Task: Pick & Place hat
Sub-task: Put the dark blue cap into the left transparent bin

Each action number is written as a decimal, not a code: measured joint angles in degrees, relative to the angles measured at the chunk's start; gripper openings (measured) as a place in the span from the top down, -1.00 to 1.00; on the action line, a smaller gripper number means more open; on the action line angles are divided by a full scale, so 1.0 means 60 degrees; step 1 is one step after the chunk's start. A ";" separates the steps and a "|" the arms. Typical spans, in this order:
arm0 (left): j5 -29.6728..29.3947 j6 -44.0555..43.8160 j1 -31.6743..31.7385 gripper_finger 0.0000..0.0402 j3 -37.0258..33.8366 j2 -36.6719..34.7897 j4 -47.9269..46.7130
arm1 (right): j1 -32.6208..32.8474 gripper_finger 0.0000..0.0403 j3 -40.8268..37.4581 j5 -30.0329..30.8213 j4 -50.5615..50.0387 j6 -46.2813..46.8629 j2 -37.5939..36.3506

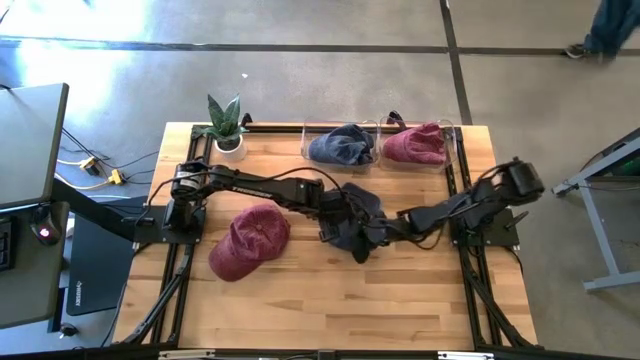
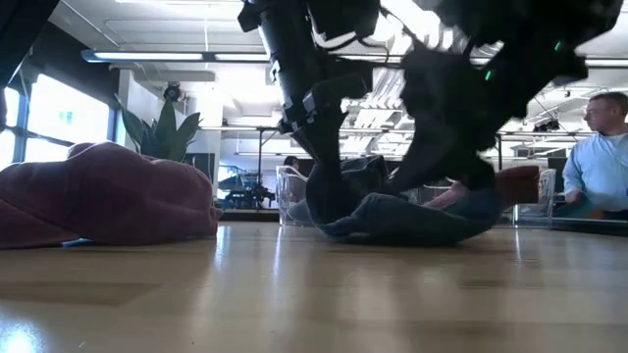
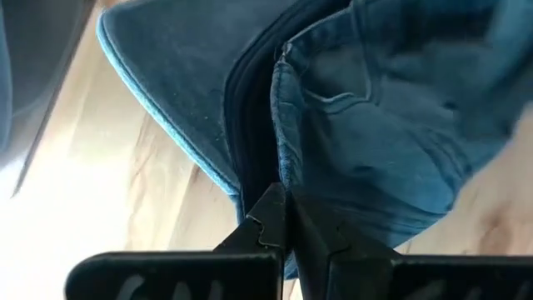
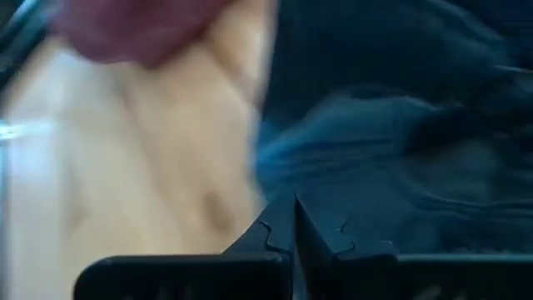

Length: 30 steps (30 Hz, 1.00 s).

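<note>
A dark blue cap [image 1: 362,205] lies on the wooden table [image 1: 300,290] at its middle, and it also shows in the low view [image 2: 412,218]. My left gripper [image 1: 336,218] is shut on the cap's left side. My right gripper [image 1: 382,233] is shut on its right, near side. A red cap [image 1: 250,240] rests on the table to the left of the blue one, touched by no gripper. My left gripper pinches the blue cap where the brim meets the crown [image 3: 279,171], between its two shut fingers. It comes from the table's left, slanting down. The cap rests on the table. My right gripper pinches the blue cap's cloth at an edge [image 4: 287,179] between its two shut fingers, coming from the table's right and slanting down. Whether it has one layer or several does not show. The cap lies on the table.
Two clear bins stand at the far edge, one with a blue cap [image 1: 340,145] and one with a red cap [image 1: 415,143]. A potted plant [image 1: 226,125] stands at the far left corner. A person [image 2: 599,157] is in the room beyond.
</note>
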 joint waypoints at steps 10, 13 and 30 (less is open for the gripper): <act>-0.0513 -0.0426 -0.0092 0.99 0.0005 -0.0269 -0.0807 | -0.0091 1.00 0.0055 0.0664 -0.2518 0.2693 0.0436; -0.0749 -0.0426 -0.0180 0.99 0.0007 -0.0252 -0.0785 | 0.0147 1.00 0.0018 0.0740 -0.3807 0.3149 -0.0134; -0.0333 -0.0178 -0.0193 0.99 0.0004 -0.0252 0.0117 | -0.0453 1.00 0.0004 -0.1315 -0.0243 -0.0252 -0.0436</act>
